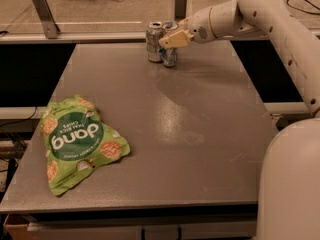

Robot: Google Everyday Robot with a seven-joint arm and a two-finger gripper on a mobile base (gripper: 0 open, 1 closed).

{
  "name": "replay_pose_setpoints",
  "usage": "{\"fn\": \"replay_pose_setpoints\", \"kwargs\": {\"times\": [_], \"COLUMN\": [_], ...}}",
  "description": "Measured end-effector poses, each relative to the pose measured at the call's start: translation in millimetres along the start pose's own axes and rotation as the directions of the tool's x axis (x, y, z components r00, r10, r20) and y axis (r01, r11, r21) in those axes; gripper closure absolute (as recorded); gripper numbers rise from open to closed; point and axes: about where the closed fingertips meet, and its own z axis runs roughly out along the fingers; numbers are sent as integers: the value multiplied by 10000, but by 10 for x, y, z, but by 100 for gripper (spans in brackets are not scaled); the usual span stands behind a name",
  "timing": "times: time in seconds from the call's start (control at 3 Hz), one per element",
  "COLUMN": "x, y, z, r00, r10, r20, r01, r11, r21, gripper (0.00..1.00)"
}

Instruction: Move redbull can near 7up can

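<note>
The 7up can (154, 42), a wider silver can, stands upright at the far edge of the grey table (200, 124). The redbull can (170, 58), slimmer with blue on its lower part, stands right beside it on its right, touching or almost touching. My gripper (173, 39) reaches in from the right at the far edge and is open around the redbull can's upper half, hiding that part. The can's base is at the table surface.
A green chip bag (77, 141) lies flat at the front left of the table. My arm (260, 19) spans the far right corner. A rail (75, 34) runs behind the table's far edge.
</note>
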Motion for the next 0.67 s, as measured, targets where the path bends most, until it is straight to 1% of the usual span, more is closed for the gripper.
{"fn": "replay_pose_setpoints", "kwargs": {"times": [0.33,0.67], "x": [56,89], "y": [-43,-62], "z": [27,23], "r00": [10000,9999], "r10": [68,105], "r20": [-73,-112], "r01": [-67,-104], "r11": [10000,9999], "r21": [47,82], "gripper": [0,0]}}
